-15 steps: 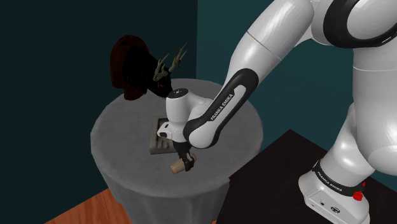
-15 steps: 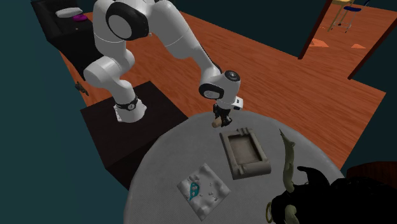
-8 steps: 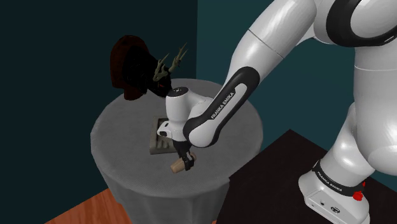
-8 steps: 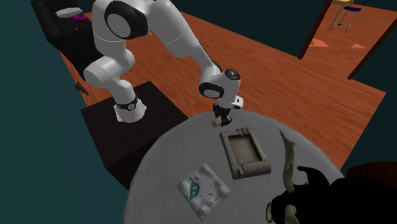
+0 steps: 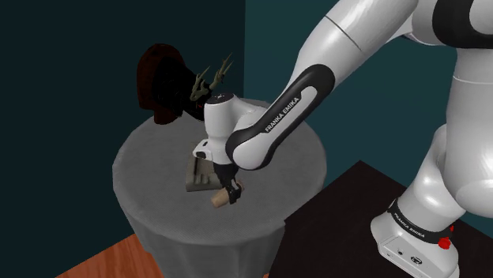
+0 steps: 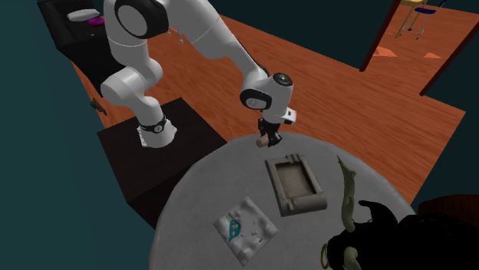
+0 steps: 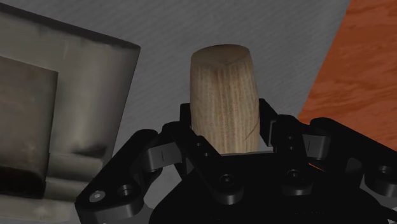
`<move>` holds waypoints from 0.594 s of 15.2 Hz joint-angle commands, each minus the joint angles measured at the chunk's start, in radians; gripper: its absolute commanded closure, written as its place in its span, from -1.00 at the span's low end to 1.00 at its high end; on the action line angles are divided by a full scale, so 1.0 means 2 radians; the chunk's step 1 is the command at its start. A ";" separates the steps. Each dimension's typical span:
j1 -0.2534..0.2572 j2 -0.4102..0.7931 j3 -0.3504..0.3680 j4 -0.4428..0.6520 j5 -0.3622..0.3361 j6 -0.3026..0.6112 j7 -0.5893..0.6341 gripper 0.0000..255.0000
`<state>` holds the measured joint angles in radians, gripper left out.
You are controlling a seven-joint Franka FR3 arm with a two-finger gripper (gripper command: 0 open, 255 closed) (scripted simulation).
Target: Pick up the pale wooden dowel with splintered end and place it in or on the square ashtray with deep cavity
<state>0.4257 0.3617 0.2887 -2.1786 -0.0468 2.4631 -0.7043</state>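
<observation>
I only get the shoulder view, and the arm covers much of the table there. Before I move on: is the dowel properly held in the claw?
Observer: Yes. In the wrist view the claw is shut on the pale wooden dowel, gripping it from both sides.
Operator: Is the ashtray's cavity free?
Observer: In the second exterior view the square ashtray lies flat with nothing in its cavity.
Operator: Anything else beside it?
Observer: A white tile with a teal mark lies on the grey table, apart from the ashtray.
</observation>
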 commanded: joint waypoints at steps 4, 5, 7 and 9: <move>-0.004 -0.028 0.006 0.000 0.010 -0.027 -0.004 1.00; -0.004 -0.033 0.007 0.001 0.013 -0.033 -0.005 1.00; -0.006 -0.044 0.009 0.003 0.016 -0.045 -0.007 1.00; -0.007 -0.054 0.011 0.005 0.020 -0.057 -0.009 1.00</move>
<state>0.4138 0.2643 0.3088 -2.1738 -0.0101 2.3645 -0.7191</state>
